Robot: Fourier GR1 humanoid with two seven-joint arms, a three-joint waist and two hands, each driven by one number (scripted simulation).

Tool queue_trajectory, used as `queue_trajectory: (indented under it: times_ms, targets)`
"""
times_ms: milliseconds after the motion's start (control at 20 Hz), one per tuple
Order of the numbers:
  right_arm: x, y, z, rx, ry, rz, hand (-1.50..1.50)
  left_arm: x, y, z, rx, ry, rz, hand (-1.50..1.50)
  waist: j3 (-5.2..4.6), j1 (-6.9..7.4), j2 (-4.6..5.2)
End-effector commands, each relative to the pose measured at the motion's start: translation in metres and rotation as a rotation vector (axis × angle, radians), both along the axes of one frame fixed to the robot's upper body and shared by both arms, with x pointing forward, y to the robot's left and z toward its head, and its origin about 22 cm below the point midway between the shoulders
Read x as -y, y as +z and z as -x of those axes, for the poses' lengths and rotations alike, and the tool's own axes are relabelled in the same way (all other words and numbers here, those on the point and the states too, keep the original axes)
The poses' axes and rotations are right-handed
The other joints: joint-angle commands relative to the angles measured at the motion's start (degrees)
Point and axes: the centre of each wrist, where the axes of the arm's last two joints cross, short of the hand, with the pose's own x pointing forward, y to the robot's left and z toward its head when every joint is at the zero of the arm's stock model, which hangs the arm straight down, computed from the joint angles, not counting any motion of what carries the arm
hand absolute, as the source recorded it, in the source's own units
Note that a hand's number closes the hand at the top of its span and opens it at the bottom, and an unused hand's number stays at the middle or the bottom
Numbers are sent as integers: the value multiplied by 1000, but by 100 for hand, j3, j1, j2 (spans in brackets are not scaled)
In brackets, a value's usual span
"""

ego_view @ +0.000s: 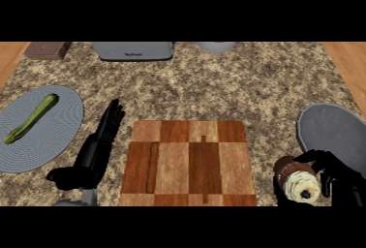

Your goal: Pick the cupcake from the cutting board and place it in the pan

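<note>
The cupcake (298, 180), brown base with cream frosting, lies tilted in my right hand (330, 170) at the lower right, just right of the cutting board (189, 162); the fingers curl round it. The checkered wooden board lies in the middle with nothing on it. The grey pan (334, 130) sits at the right edge, just beyond and above my right hand. My left hand (106, 130) rests open at the board's left side, fingers straight and pointing away from me.
A grey round mat (50, 140) at the left holds a green vegetable (30, 118). At the back stand a grey appliance (133, 50), a brown block (47, 49) and a pale round container (216, 46). The counter is speckled stone.
</note>
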Motion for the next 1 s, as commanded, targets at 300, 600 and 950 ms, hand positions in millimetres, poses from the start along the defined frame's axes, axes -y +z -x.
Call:
queue_trajectory:
  times_ms: [300, 600, 950]
  targets:
    - [105, -33, -53, 142, -201, 148, 150, 5, -11, 6, -18, -13, 1, 0, 4, 94, 23]
    - [148, -50, -81, 272, -300, 60, 150, 7, -14, -4, -10, -15, 3, 0, 5, 80, 25]
    - [194, -64, -134, 273, -277, 41, 150, -2, -1, -12, 2, -31, 4, 0, 3, 125, 27]
